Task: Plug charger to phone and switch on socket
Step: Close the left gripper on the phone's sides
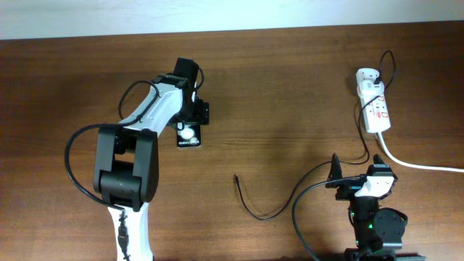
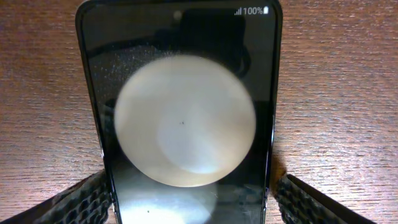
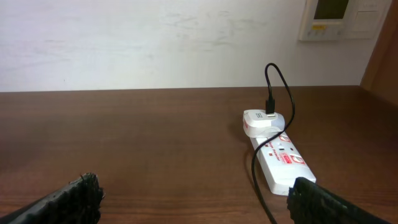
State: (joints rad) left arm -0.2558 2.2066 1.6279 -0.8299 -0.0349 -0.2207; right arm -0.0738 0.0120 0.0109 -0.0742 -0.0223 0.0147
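The phone (image 1: pixel 188 135) lies flat on the table, its glossy black face filling the left wrist view (image 2: pixel 186 112). My left gripper (image 1: pixel 197 114) straddles it back from its near end, one finger (image 2: pixel 186 202) at each long edge, with a thin gap on the right side. The charger (image 1: pixel 250 206) is a thin black cable; its free plug tip lies on the table at centre. It curves right and up to a white adapter (image 1: pixel 367 75) in the socket (image 1: pixel 377 109). My right gripper (image 1: pixel 357 172) is open and empty, facing the socket (image 3: pixel 280 163) and cable (image 3: pixel 256 177).
The socket's thick white cord (image 1: pixel 420 165) runs off to the right edge. The adapter (image 3: pixel 261 121) stands at the strip's far end. A white wall (image 3: pixel 155 43) lies beyond the table's far edge.
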